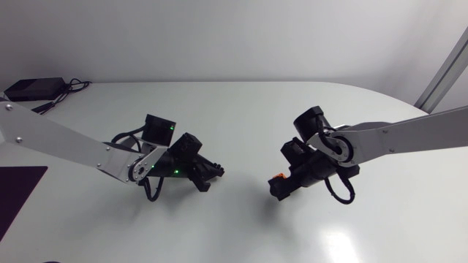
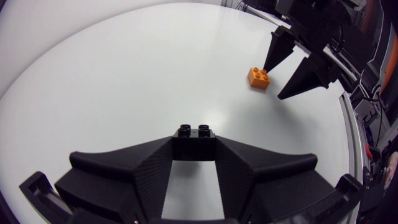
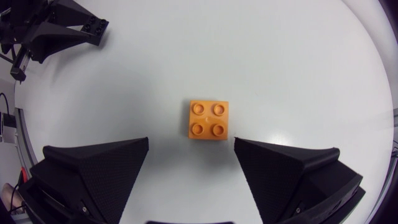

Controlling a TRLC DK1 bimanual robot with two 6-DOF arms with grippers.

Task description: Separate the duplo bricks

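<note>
Duplo bricks are judged to be already separated: the two parts are well apart and no longer joined, so the step in hand is the set-down of the second part. The table (image 1: 241, 109) is a white rounded surface that carries all the work. The left arm (image 1: 66, 142) enters from its own side and the right arm (image 1: 409, 135) from the opposite side, and both gripper ends face each other across the middle with bare table between them. The left gripper (image 2: 194, 155) is clamped on the black brick (image 2: 194, 134). Both wedge fingers press its side faces, and its two visible studs point up. The head view does not settle whether this brick touches the surface. The right gripper (image 3: 191, 149) stands with its fingers spread wide and grasps nothing. The orange brick (image 3: 207, 119), a four-stud square, lies flat on the table, studs up, just ahead of the gap between those fingers and touching neither of them. Next move, as a judgement: lower the black brick onto bare table on the left side, keep it well apart from the orange one, then spread the fingers. The right gripper should withdraw upward so that its fingertips do not push the orange brick. No container, tray or bin shows in any view, so neither brick lies in one.
</note>
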